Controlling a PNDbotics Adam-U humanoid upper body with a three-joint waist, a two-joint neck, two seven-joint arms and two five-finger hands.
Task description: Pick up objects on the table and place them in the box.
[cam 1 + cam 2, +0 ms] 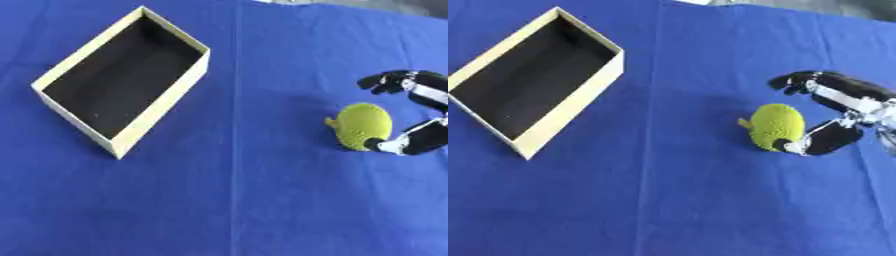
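A yellow-green, bumpy, rounded object [776, 125] with a small stub on its left lies on the blue cloth at the right. My right hand [849, 100] comes in from the right edge and straddles it. The thumb [822, 140] touches the object's lower right side. The fingers [798, 80] arch above the object, a gap away from it. The hand is open and holds nothing. A cream box [168, 102] with a dark, empty inside sits at the upper left, turned diagonally. My left hand shows in neither view.
Blue cloth [262, 200] covers the whole table, with a faint straight crease running down the middle. A wide stretch of bare cloth lies between the box and the object. Grey floor shows at the top right edge.
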